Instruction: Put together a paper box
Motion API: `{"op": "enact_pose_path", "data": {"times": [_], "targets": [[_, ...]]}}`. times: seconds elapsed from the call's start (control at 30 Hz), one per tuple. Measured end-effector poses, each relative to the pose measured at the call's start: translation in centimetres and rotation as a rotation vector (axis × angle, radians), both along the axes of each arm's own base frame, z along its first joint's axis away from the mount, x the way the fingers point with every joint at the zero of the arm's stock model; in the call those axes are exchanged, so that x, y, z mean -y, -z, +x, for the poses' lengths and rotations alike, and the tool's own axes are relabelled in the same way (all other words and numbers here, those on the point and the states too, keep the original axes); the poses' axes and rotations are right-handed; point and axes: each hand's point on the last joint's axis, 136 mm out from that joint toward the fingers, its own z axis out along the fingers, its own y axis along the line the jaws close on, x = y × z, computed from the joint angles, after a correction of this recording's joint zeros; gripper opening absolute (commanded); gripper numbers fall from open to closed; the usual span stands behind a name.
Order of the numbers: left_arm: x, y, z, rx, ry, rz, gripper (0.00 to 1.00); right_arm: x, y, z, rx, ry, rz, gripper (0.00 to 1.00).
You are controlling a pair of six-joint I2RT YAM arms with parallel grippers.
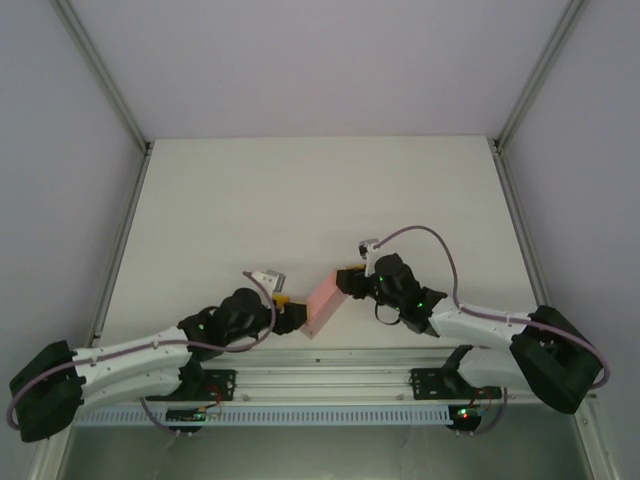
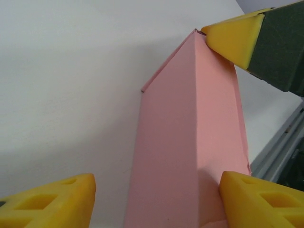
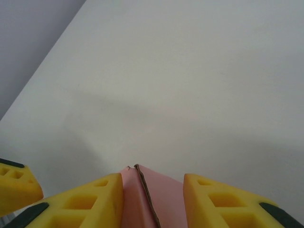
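The paper box (image 1: 322,300) is a small pink rectangular box held between the two arms, close to the table's near edge. My right gripper (image 1: 345,282) is shut on its far end. In the right wrist view both yellow fingers (image 3: 95,199) press against the pink card (image 3: 161,199), whose seam edge runs between them. My left gripper (image 1: 296,315) stands open around the near end. In the left wrist view the box (image 2: 190,142) runs between its fingertips: the right one (image 2: 247,194) touches the card and the left one stands apart from it. The right gripper's finger (image 2: 232,38) touches the box's far corner.
The white table (image 1: 300,200) stretches away beyond the box. An aluminium rail (image 1: 330,380) runs along the near edge under the arms, and shows again as the rail (image 2: 280,147) beside the box. Frame posts (image 1: 100,80) rise at the back corners.
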Motion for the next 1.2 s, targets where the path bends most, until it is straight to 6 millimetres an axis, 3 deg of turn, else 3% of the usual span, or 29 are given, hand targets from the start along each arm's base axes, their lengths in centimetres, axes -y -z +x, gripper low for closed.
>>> {"op": "enact_pose_path", "data": {"times": [0.23,0.5,0.63,0.83,0.97,1.1,1.2], "targets": [[0.4,-0.3,-0.1,0.105,-0.046,0.078,0.69,-0.3,0.0,0.5,0.031,-0.03,0.013,0.38],[6.0,-0.4,-0.5,0.186,-0.077,0.221,0.65,0.6,-0.3,1.8,0.103,-0.005,0.005,0.38],[6.9,-0.4,-0.2,0.203,-0.124,0.233,0.65,1.0,-0.5,2.3,0.125,0.008,0.0,0.38],[5.8,-0.8,0.0,0.218,-0.163,0.252,0.69,1.4,-0.7,2.3,0.134,0.012,-0.008,0.38],[4.4,-1.6,0.4,0.239,-0.173,0.276,0.8,1.6,-0.7,2.0,0.13,0.011,-0.015,0.39],[3.1,-2.1,1.3,0.24,-0.169,0.312,0.96,1.9,-0.8,2.0,0.112,0.023,-0.038,0.47],[1.5,-2.3,2.4,0.23,-0.173,0.345,1.0,2.3,-1.0,2.1,0.091,0.041,-0.063,0.49]]}}
